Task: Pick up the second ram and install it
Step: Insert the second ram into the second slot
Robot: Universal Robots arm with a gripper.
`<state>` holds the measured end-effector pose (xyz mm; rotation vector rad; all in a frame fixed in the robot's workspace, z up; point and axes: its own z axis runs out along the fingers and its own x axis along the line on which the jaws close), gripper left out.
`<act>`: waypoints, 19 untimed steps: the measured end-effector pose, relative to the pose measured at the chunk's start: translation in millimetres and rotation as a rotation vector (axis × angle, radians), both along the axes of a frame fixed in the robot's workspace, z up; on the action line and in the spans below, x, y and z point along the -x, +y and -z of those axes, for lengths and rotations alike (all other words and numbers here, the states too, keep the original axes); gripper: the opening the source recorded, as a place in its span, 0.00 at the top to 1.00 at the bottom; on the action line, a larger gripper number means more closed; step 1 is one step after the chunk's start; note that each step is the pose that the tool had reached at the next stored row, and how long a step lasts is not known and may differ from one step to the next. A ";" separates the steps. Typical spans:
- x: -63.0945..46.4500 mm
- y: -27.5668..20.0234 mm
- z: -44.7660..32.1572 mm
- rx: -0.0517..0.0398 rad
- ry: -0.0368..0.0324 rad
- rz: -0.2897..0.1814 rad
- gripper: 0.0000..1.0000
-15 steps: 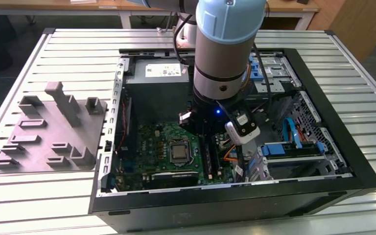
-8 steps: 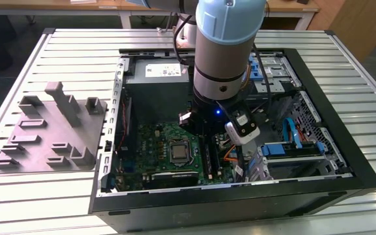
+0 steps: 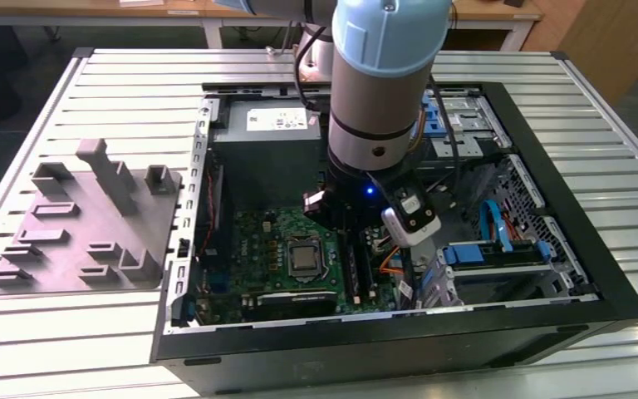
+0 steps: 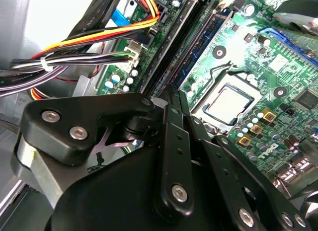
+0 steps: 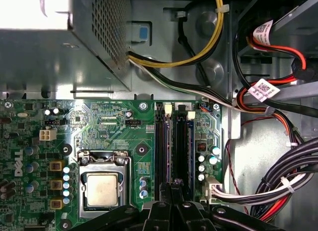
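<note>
— Where do we stand with the gripper (image 3: 352,248)?

— We see it low inside the open computer case (image 3: 541,328), over the motherboard (image 3: 258,241), just beside the processor socket (image 3: 300,258) on the exterior view's right.

— And its jaws?

— In both wrist views we find the fingers (image 4: 171,121) drawn together, with barely a sliver between them. The gripper (image 4: 177,99) sits right at the black memory slots (image 5: 164,146), in line with them.

— Do we see the second ram (image 4: 208,39)?

— We do, in the second wrist view: a bluish-green stick with dark chips, standing on edge among the long black slots on the side towards the socket (image 4: 226,104). It runs straight away from the fingertips. Whether they pinch its near end or only rest on its top edge, we cannot tell.

— What lies around it?

— In the first wrist view the gripper (image 5: 171,189) points along the slots, with the socket (image 5: 102,189) on one side and a cable bundle (image 5: 278,181) of black, red and white wires on the other. The grey power supply box (image 5: 49,57) sits beyond the board.

— And outside the case?

— On the slatted table (image 3: 585,75) we see a grey fixture plate (image 3: 76,224), on the exterior view's left, well apart from the arm.
</note>
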<state>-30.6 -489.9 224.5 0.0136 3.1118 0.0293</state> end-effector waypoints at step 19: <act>0.1 0.0 2.5 -0.0006 0.0000 0.000 0.89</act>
